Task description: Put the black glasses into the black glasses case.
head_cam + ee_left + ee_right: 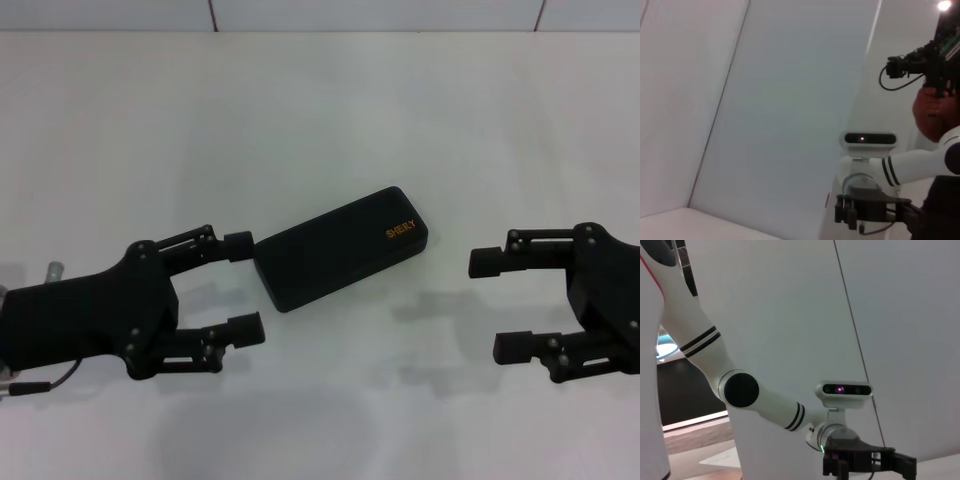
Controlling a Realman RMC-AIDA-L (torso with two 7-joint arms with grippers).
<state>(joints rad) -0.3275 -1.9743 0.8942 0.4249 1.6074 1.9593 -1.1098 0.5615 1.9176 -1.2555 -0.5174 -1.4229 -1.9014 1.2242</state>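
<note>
Your left gripper (244, 287) sits with jaws wide apart, its upper fingertip not touching the closed black glasses case (342, 247) on the white tabletop (320, 110). Right of the case, your right gripper (502, 305) gapes empty.

The case (340, 248) is matte black with small orange lettering at its 3 o'clock end. Both grippers, left (243, 286) and right (497, 304), are black. The desk (320, 110) is white.

white table (320, 110), closed black glasses case (340, 247)
</note>
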